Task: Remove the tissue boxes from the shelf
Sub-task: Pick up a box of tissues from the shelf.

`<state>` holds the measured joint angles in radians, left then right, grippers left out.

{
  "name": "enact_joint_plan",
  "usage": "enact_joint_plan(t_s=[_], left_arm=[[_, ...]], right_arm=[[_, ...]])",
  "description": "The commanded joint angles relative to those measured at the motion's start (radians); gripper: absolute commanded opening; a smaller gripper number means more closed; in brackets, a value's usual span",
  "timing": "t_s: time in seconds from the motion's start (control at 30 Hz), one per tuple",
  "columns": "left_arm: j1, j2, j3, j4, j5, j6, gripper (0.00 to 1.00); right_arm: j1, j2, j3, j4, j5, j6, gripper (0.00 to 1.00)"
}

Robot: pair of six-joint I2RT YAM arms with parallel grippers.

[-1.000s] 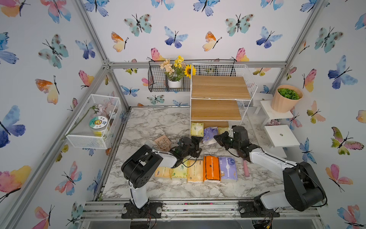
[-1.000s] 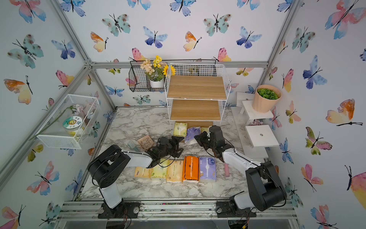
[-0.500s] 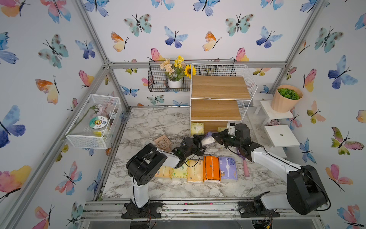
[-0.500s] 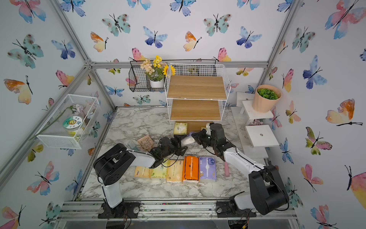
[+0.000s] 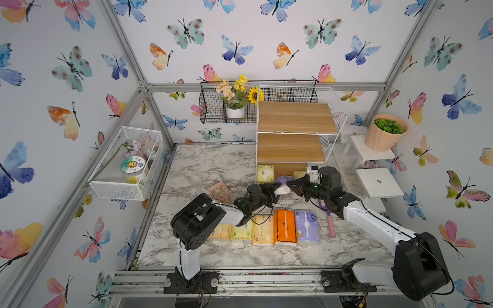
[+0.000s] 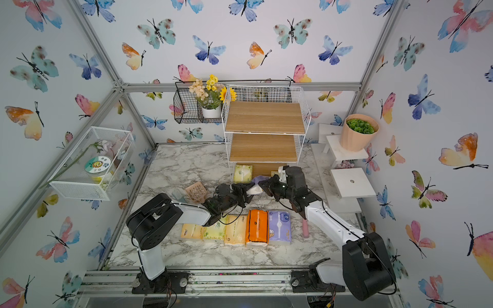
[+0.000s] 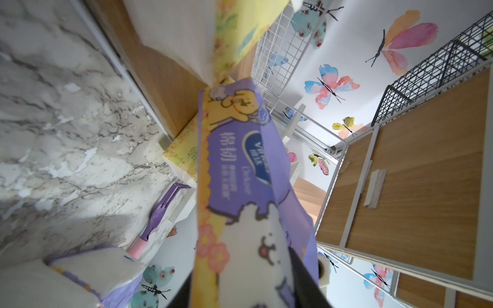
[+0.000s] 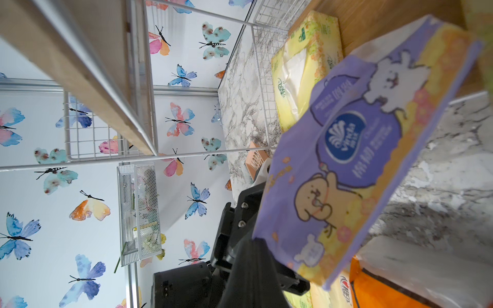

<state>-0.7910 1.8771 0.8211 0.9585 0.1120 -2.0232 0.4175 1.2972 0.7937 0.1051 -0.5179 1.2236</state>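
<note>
Stretched low, my left gripper (image 5: 273,190) clamps one end of the lavender tissue pack (image 5: 283,182) (long axis crosswise, aloft just before the bottom tier of the shelf (image 5: 296,117)), and my right gripper (image 5: 291,184), arm outstretched, pinches the other end fully closed.
</note>
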Motion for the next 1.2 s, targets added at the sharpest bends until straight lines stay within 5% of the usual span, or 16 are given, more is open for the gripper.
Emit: enact_joint_plan(t_s=[0.0,0.17,0.4,0.53,0.8,1.17], left_arm=[[-0.007,-0.018,-0.003,0.025,-0.040,0.029,0.30],[-0.012,-0.052,-0.026,0.016,-0.034,0.064,0.22],[-0.031,-0.157,-0.092,-0.016,-0.059,0.134,0.17],[-0.039,-0.236,-0.145,-0.012,-0.055,0.197,0.17],[-0.050,-0.471,-0.271,-0.087,-0.052,0.361,0.17],[-0.047,-0.666,-0.300,-0.194,-0.044,0.510,0.17]], right_arm=[[-0.005,-0.035,0.004,-0.044,-0.015,-0.035,0.03],[-0.006,-0.072,-0.003,-0.092,0.003,-0.043,0.10],[-0.006,-0.155,0.061,-0.311,0.111,-0.123,0.73],[-0.008,-0.214,0.057,-0.410,0.164,-0.125,0.91],[-0.014,-0.237,-0.015,-0.303,0.035,-0.009,0.95],[-0.013,-0.169,0.013,-0.146,-0.160,0.088,0.85]])
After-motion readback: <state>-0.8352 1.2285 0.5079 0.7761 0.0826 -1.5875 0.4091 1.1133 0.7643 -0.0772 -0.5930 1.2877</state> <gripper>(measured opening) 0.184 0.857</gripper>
